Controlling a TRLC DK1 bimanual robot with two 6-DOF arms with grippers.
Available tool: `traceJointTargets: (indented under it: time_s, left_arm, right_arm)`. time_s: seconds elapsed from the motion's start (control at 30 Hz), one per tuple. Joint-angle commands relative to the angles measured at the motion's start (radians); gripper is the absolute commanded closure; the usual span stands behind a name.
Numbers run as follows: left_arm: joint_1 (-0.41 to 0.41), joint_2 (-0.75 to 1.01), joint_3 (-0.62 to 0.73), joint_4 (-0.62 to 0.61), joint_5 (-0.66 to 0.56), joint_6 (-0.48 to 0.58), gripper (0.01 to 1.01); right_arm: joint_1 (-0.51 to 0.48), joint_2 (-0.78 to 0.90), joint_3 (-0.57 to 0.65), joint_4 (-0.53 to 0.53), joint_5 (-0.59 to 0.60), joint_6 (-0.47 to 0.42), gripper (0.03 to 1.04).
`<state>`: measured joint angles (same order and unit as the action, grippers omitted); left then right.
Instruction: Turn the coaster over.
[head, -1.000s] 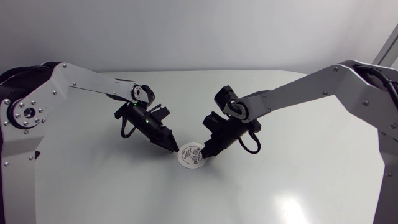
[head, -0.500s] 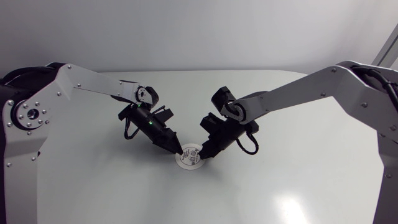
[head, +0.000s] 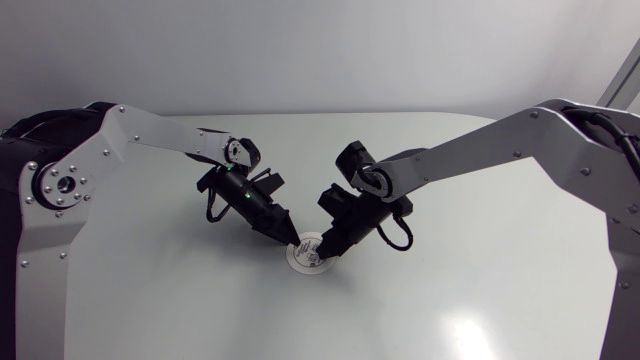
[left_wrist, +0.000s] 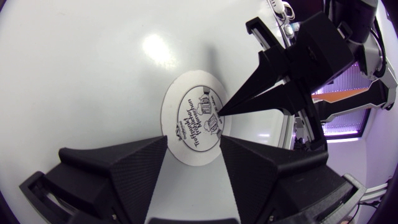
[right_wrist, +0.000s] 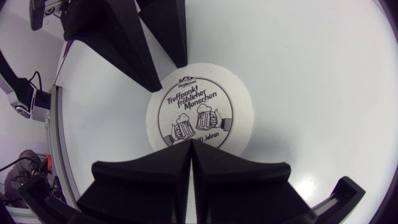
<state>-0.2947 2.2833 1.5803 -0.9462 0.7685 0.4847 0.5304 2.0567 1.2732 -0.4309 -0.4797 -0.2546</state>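
Head view: a round white coaster (head: 308, 254) with black print lies flat on the white tabletop (head: 450, 300), near its middle. Both arms slope down to it. The left gripper (head: 289, 237) comes in from one side and the right gripper (head: 329, 249) from the opposite side, with their tips close together over the disc.

Left wrist view: the left gripper's fingers (left_wrist: 118, 162) stand well apart and grip nothing. The near edge of the coaster (left_wrist: 193, 118) lies in the gap between them, printed face up. The right gripper (left_wrist: 221, 112) comes to a point on the printed area.

Right wrist view: the right gripper's fingers (right_wrist: 155, 168) are pressed together, with only a thin seam between them and nothing held. Their joined tip rests on the coaster (right_wrist: 200, 112) at the edge of the print. Ahead, the left gripper's (right_wrist: 166, 78) two spread fingers reach the disc's far rim. Whether they touch it cannot be told.
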Motion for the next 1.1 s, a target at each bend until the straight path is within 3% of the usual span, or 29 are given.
traceJointTargets:
  time_s: [0.0, 0.37, 0.83, 1.07]
  left_arm:
    - [-0.015, 0.038, 0.017, -0.002, 0.02, -0.008, 0.423]
    - [-0.041, -0.094, -0.071, -0.02, 0.061, 0.028, 0.423]
    - [-0.031, 0.031, -0.022, -0.014, 0.011, 0.02, 0.425]
    - [-0.023, 0.035, -0.011, -0.014, 0.008, 0.023, 0.425]
  right_arm:
    - [0.014, 0.036, -0.04, -0.002, 0.009, -0.008, 1.01]
    - [0.006, 0.019, -0.029, -0.011, 0.009, -0.009, 1.01]
    - [-0.061, -0.072, -0.018, -0.052, 0.003, -0.018, 1.01]
    - [-0.093, -0.02, 0.005, -0.049, 0.004, -0.031, 1.01]
